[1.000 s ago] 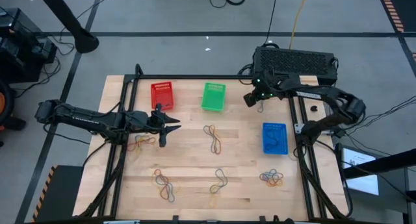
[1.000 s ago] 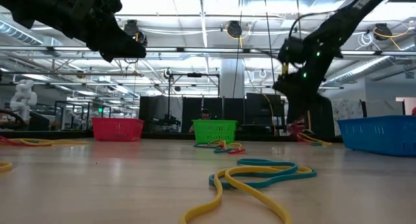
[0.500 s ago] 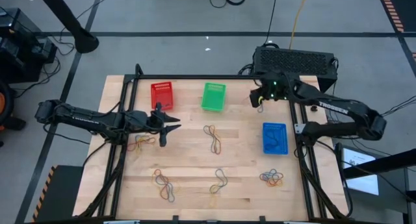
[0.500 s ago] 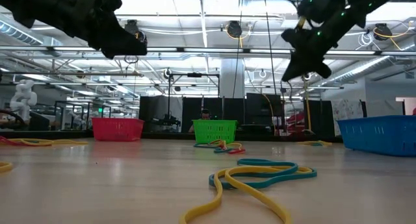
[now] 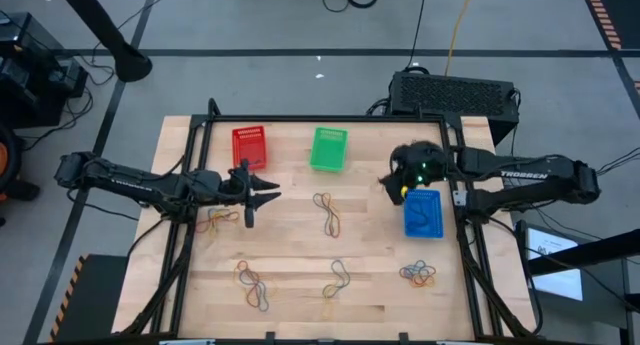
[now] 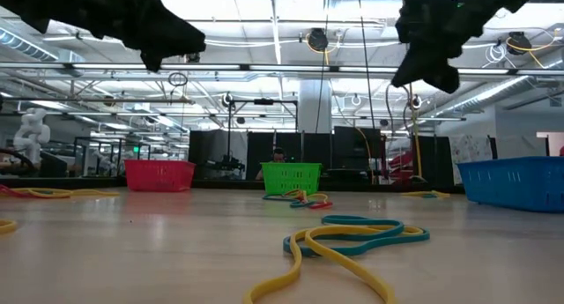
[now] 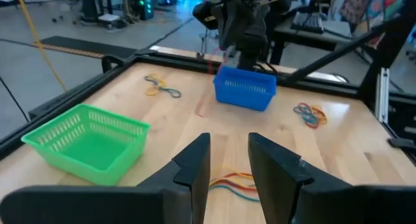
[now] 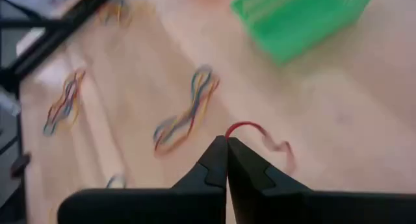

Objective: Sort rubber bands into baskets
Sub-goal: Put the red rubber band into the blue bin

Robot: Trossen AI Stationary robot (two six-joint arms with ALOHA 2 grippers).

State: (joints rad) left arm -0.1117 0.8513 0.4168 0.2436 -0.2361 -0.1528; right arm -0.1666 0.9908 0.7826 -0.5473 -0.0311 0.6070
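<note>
Three baskets stand on the table: red, green and blue. Rubber bands lie in small piles, among them those at the left and the middle. My right gripper hovers high above the table beside the blue basket's far left corner. It is shut on a thin red rubber band. My left gripper is open and empty, above the table near the red basket, fingers pointing toward the table's right. My right gripper pinches the red rubber band between its two shut fingertips, at one end of the loop. The fingers slant downward over the table. The rest of the loop sticks out slack past the tips, clear of the table.
More band piles lie near the front edge and at the front right. A yellow-and-blue band lies close to the low camera. A big black box stands beyond the far right corner. Black frame rails run along the table's edges.
My right gripper has risen from the table near the far edge by the black box and swung toward the near side, ending beside the blue basket, shut on the red band, which is lifted clear.
</note>
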